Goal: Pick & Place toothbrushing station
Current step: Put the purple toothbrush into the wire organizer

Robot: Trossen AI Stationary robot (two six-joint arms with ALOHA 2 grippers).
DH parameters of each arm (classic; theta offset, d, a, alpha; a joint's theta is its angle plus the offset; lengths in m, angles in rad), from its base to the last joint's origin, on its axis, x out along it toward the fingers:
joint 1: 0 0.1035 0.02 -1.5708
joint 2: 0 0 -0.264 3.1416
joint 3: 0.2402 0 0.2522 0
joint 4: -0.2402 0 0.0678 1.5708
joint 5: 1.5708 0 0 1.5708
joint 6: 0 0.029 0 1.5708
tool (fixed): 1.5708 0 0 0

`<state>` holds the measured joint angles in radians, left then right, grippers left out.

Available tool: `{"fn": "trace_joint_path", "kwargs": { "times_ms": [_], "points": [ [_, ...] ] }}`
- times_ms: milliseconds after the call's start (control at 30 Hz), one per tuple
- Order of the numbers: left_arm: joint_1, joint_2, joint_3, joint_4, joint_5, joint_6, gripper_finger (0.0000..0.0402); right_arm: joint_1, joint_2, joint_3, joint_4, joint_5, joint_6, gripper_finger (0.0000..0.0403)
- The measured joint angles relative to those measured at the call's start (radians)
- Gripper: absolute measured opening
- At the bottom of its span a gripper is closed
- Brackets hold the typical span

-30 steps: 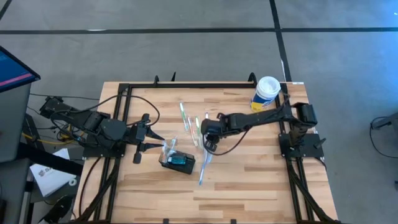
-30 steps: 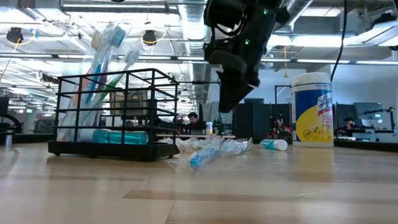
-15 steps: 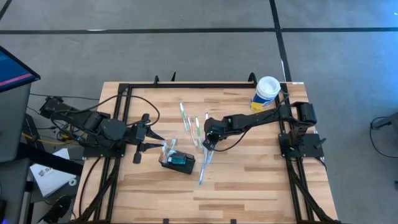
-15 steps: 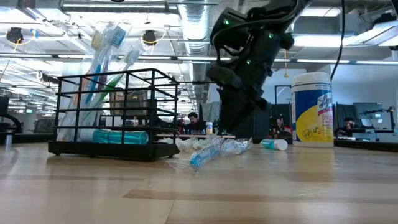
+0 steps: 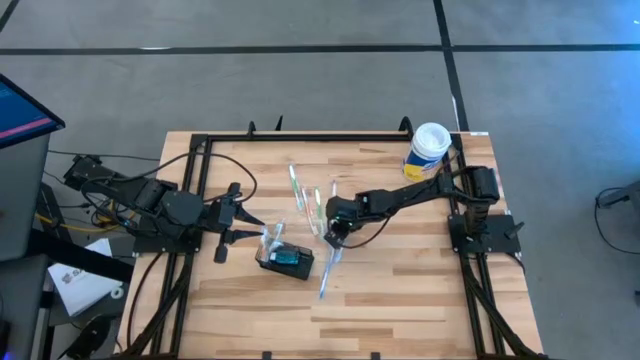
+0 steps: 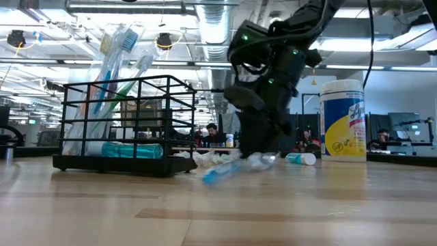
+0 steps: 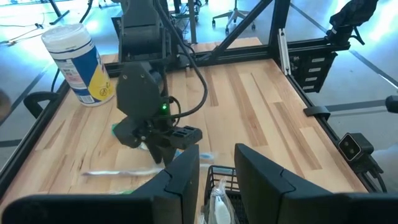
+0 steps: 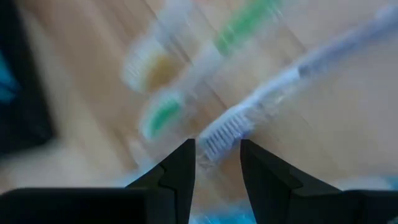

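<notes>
From above, the toothbrushing station (image 5: pixel 285 258), a small black wire holder, sits left of centre on the table (image 5: pixel 400 300). The left gripper (image 5: pixel 240 222) waits just beside it, fingers apart. The right gripper (image 5: pixel 334 236) is down among loose toothbrushes, over the blue toothbrush (image 5: pixel 328 270). A white-lidded canister (image 5: pixel 427 150) stands at the far right corner.

At table height, the station (image 6: pixel 123 123) shows upright brushes and a tube inside, detail the overhead view hides. The right gripper (image 6: pixel 256 147) is at the tabletop against the blue toothbrush (image 6: pixel 229 171).

The left wrist view shows the right gripper (image 7: pixel 163 146) pointing down at the table, the canister (image 7: pixel 78 62) behind.

The right wrist view alone shows its fingers (image 8: pixel 177 171) slightly apart, straddling the bristled head of the blue toothbrush (image 8: pixel 227 134).

Since a second ago, the right gripper has dropped from well above the table to the brushes, and the blue toothbrush has tilted.
</notes>
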<state>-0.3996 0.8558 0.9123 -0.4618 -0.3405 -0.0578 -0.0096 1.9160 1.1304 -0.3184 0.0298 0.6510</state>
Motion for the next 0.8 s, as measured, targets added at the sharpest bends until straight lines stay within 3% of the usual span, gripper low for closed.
{"fn": "trace_joint_path", "kwargs": {
  "times_ms": [300, 400, 567, 800],
  "points": [
    [0.002, 0.0, 0.0, 0.002, 0.0, 0.0, 0.0095, 0.004, 0.03, 0.007, 0.017, -0.006, -0.004, 0.0112],
    [0.002, 0.0, 0.0, 0.007, 0.0, 0.0, 0.0095, 0.004, 0.03, 0.007, 0.01, -0.004, -0.004, 0.0088],
    [0.002, 0.0, 0.0, 0.008, 0.0, 0.0, 0.0095, 0.003, 0.031, 0.006, -0.003, 0.001, -0.043, 0.0011],
    [0.002, 0.0, 0.0, 0.008, 0.0, 0.0, 0.0095, 0.007, 0.036, 0.039, -0.055, 0.0, -0.086, 0.0001]
  ]
}}
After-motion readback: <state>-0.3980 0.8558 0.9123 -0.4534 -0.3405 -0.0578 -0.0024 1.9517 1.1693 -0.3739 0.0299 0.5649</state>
